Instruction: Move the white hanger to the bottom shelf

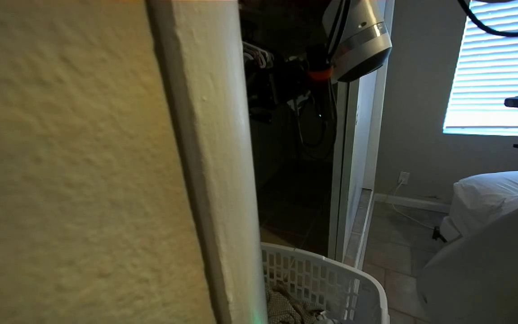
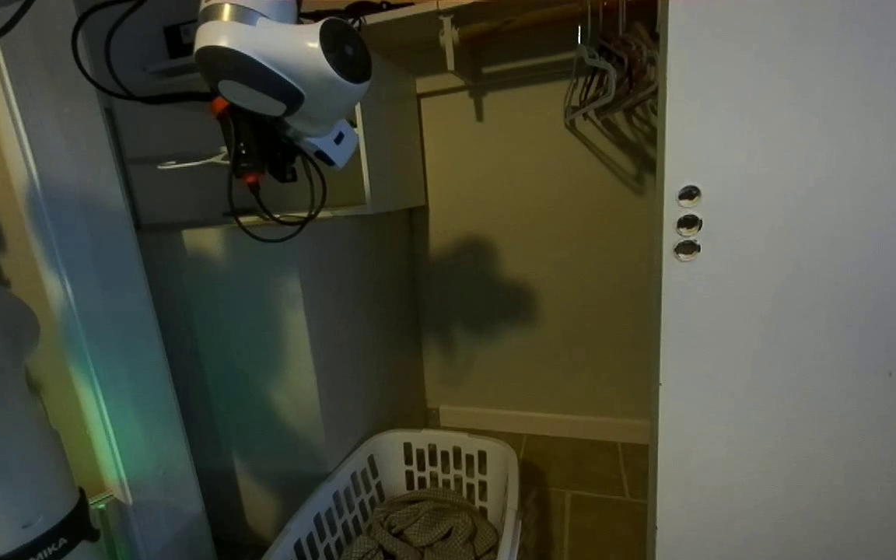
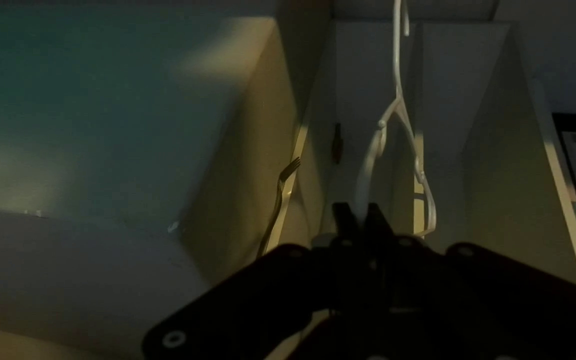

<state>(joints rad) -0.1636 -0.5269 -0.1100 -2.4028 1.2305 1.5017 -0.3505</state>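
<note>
The white hanger [image 3: 398, 95] is in my gripper [image 3: 360, 212] in the wrist view. The fingers are closed around one arm of it, and its hook points to the top of the picture. In an exterior view the hanger [image 2: 195, 162] sticks out to the left of the dark gripper, in front of the shelf unit. The bottom shelf board [image 2: 339, 211] shows behind and below the gripper. In the wrist view the shelf unit appears turned sideways, with a divider [image 3: 419, 210] between two compartments. The hanger is in front of this divider; its depth is unclear.
A fork-like thing [image 3: 279, 195] lies along the lower shelf edge. A small dark object [image 3: 337, 144] is inside that compartment. Several hangers [image 2: 600, 85] hang from a rod. A white basket [image 2: 460, 437] with cloth stands below. A door panel [image 2: 798, 350] bounds the opening.
</note>
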